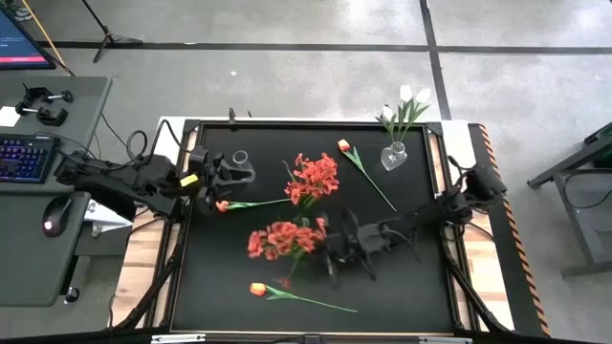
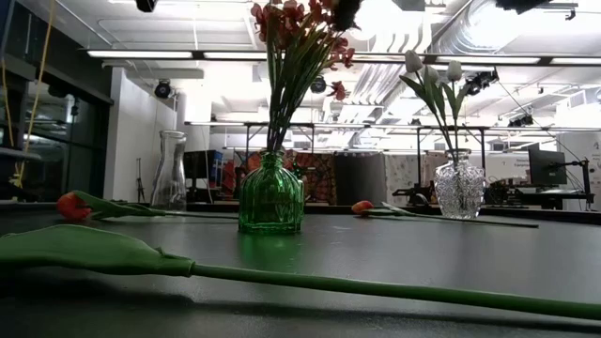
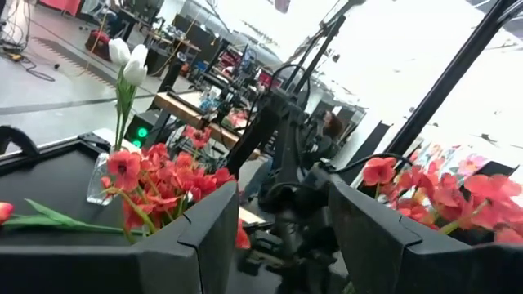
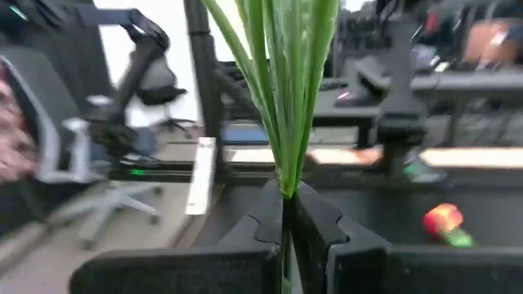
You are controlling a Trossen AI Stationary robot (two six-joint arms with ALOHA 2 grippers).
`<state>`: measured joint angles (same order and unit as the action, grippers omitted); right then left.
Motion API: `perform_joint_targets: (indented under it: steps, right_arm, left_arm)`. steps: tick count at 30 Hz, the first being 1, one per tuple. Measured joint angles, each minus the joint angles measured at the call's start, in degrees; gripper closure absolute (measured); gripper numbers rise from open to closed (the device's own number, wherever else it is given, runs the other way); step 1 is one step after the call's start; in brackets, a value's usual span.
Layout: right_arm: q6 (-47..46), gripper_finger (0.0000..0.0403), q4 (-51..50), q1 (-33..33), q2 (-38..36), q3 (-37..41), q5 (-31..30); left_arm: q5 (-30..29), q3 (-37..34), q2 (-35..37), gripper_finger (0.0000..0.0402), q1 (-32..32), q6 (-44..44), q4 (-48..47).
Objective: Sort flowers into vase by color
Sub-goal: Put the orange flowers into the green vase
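stems of a red-orange bunch (image 1: 284, 239) sit pinched between the closed fingers of the right gripper (image 1: 330, 253), near the middle of the black desk (image 1: 402, 277); in the right wrist view the green stems (image 4: 288, 90) rise straight out of the clamp. a second red-orange bunch (image 1: 314, 178) stands just behind it in a green ribbed vase (image 2: 270, 197), which the low view shows upright with the blossoms spreading above it. white tulips (image 1: 413, 98) stand in a clear glass vase (image 1: 393, 156) at the desk's far right corner. an empty clear vase (image 1: 240, 159) stands at the far left, close to the left gripper (image 1: 212, 175). three orange tulips lie flat on the desk: one (image 1: 222, 204) just beside the left gripper with its stem running toward the green vase, one (image 1: 343, 146) between the green vase and the clear glass vase, and one (image 1: 258, 289) at the near edge with its stem (image 2: 376, 286) stretching across the low view. the left gripper hovers at the desk's left edge with its fingers (image 3: 204, 237) apart, holding nothing. beside the desk on the left is a side table with a keyboard (image 1: 24, 158) and a mouse (image 1: 54, 214).
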<state>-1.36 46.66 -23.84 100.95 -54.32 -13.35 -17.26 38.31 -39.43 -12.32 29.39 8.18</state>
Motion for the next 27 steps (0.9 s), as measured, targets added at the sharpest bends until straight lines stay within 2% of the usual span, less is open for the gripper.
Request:
perform_joint_targets:
  steps: [3, 9, 14, 27]
  right_arm:
    - [6.4, 0.0403, -0.1, 3.2, 1.1, -1.1, 0.4]
    - [8.9, 0.0403, -0.1, 9.1, 0.9, -1.1, 4.2]
    - [12.0, 0.0403, -3.7, 10.6, 0.9, -1.0, 5.2]
    - [14.5, 0.0403, -8.1, 12.6, 0.8, -1.0, 1.4]
  left_arm:
    - [0.0, 0.0, 0.2, 0.0225, 0.0, 0.0, 0.0]
    - [-0.2, 0.0, 0.2, 0.0225, 0.0, -0.1, -0.1]
    - [-2.0, 0.0, 0.2, 0.0225, 0.0, -1.6, -0.1]
    - [-4.5, 0.0, 0.2, 0.0225, 0.0, -3.0, -0.2]
